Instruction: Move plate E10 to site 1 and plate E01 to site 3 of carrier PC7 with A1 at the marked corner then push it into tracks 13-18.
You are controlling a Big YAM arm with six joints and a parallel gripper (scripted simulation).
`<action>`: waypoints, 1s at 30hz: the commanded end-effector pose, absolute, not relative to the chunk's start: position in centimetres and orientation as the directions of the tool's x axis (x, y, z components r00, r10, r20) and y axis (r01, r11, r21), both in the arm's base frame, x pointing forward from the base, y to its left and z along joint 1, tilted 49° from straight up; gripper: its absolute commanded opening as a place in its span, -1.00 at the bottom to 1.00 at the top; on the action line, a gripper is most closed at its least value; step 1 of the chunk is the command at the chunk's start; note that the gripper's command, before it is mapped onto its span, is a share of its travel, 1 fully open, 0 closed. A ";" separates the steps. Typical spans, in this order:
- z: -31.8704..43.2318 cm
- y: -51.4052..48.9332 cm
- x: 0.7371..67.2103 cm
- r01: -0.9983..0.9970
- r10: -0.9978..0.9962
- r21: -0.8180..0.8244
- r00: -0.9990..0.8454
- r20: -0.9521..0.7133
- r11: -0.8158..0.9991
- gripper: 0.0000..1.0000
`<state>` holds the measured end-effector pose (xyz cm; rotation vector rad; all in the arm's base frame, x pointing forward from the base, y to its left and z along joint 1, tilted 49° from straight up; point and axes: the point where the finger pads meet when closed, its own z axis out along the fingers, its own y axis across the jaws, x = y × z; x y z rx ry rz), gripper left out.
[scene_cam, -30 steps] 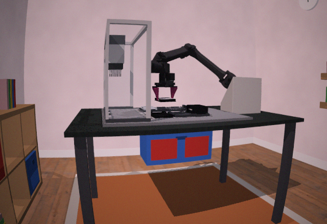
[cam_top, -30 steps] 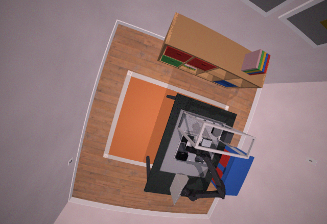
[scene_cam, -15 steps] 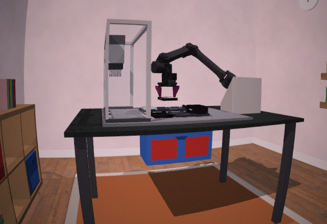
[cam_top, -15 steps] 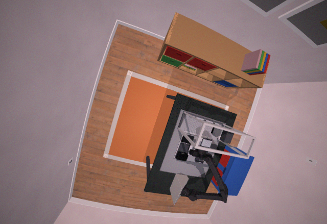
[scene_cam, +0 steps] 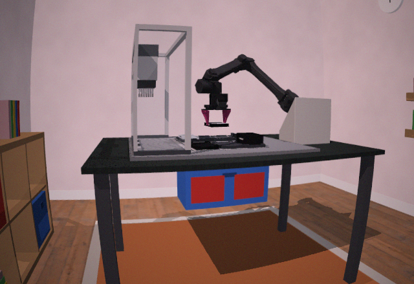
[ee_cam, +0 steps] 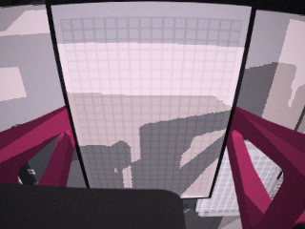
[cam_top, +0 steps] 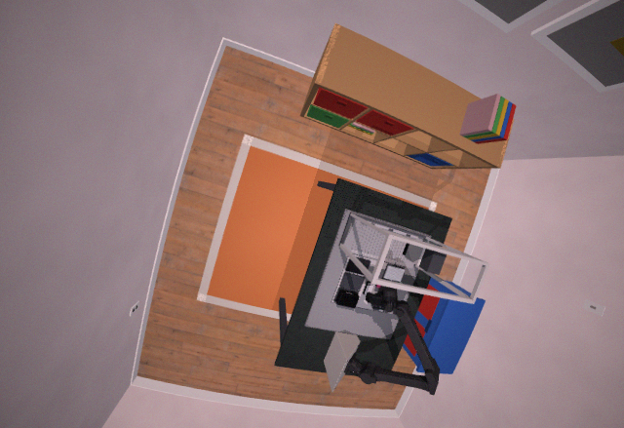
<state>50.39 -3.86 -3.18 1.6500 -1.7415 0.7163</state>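
Observation:
My gripper (scene_cam: 216,120) hangs well above the deck, just to the right of the instrument frame, and is shut on the 384-well plate E10 (scene_cam: 216,124), which it holds level. In the wrist view the plate (ee_cam: 152,95) fills the middle as a pale finely gridded rectangle with a dark rim, and the magenta fingers press on its two long sides. The deep-well block E07 (scene_cam: 249,138) stands as a black box on the deck nearest the arm base. Low dark shapes of the carrier and nests (scene_cam: 210,142) lie below the gripper; I cannot tell them apart. From above, the gripper (cam_top: 375,290) is beside the nest row.
The tall white instrument frame (scene_cam: 162,87) with its pipetting head (scene_cam: 147,70) stands at the left of the deck, its near post close to the gripper. The arm's grey base housing (scene_cam: 306,120) is at the right. A blue and red cabinet (scene_cam: 227,187) sits behind the table.

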 end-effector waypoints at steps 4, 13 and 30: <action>-0.3 -4.8 50.7 -0.998 -0.665 -0.016 -0.053 0.745 0.061 -1.00; 1.8 -6.6 48.4 -0.998 -0.664 -0.015 -0.052 0.746 0.061 -1.00; 5.3 -9.6 44.5 -0.998 -0.663 -0.013 -0.050 0.747 0.061 -1.00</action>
